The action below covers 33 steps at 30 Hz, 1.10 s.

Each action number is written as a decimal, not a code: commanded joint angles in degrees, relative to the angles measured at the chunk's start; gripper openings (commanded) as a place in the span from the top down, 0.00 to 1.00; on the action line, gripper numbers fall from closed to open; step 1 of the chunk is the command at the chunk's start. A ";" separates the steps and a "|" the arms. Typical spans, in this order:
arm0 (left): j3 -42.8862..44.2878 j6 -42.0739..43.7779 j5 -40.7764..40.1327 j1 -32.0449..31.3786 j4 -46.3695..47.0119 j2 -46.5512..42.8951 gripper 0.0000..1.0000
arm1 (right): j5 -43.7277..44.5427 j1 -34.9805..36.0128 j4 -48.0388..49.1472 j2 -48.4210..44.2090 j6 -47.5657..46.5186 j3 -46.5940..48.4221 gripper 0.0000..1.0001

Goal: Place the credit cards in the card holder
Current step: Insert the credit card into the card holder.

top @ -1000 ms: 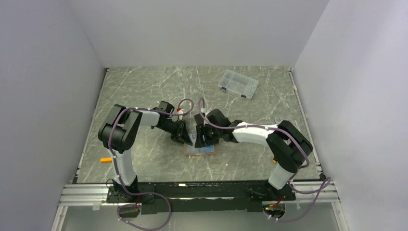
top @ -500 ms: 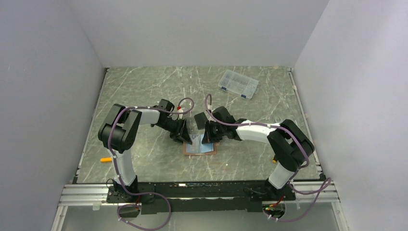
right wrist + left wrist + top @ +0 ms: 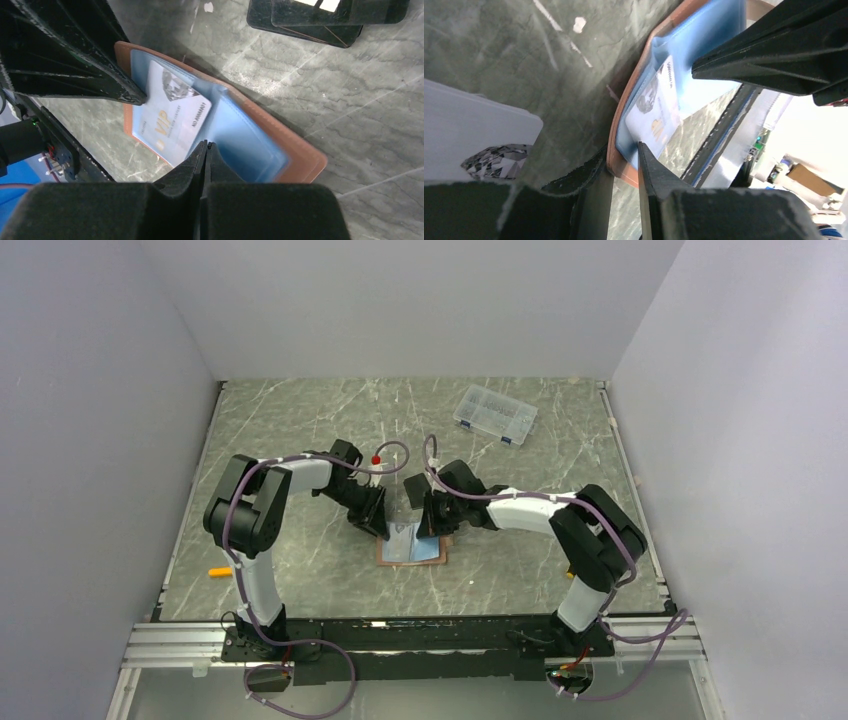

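The tan-brown card holder [image 3: 412,552] lies open on the table between both arms, its blue inner pockets [image 3: 245,145] facing up. A pale silver-grey credit card [image 3: 171,119] with gold print rests partly in a blue pocket, also visible in the left wrist view as the card [image 3: 657,106]. My left gripper [image 3: 622,148] straddles the holder's brown rim [image 3: 616,165], one finger outside it and one on the blue lining. My right gripper [image 3: 205,144] is shut with nothing between its fingers, its tip at the card's near edge. In the top view the left gripper [image 3: 380,522] and right gripper [image 3: 423,524] face each other over the holder.
Dark flat rectangles [image 3: 305,19] are stacked on the table just beyond the holder. A clear compartment box [image 3: 494,413] sits at the back right. A small orange object [image 3: 219,571] lies near the left edge. Grey walls enclose the table on three sides.
My right gripper has gone from open to shut and drawn back slightly. The left gripper has edged along the holder's left rim, and the holder has shifted a little left.
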 commanded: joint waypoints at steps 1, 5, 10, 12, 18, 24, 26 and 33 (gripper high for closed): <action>-0.72 6.36 -3.82 0.25 -1.64 -2.58 0.72 | -0.55 0.61 1.89 1.92 0.68 0.90 1.00; -0.23 8.35 -4.67 0.43 -1.86 -3.92 0.72 | -0.58 0.69 2.02 2.57 0.84 1.74 1.00; -0.07 9.50 -3.90 0.36 -1.97 -2.88 0.70 | -0.51 0.93 1.34 2.83 0.54 3.81 1.00; 0.25 9.64 -3.09 0.43 -2.22 -1.92 0.68 | -0.91 1.24 1.51 3.72 0.51 4.54 1.00; 1.99 11.33 -1.19 1.13 -5.92 -3.97 0.58 | -0.35 1.47 1.04 4.99 0.28 4.18 1.00; 4.11 17.04 -0.53 2.71 -10.82 -7.75 0.58 | -0.64 1.48 1.92 5.38 0.64 2.43 1.00; 3.75 18.76 -2.05 2.72 -10.76 -8.27 0.59 | -0.58 1.56 1.69 5.36 0.57 2.61 1.00; 2.19 20.36 -6.91 1.18 -7.83 -6.96 0.64 | -0.95 2.32 0.65 6.23 0.08 5.29 1.00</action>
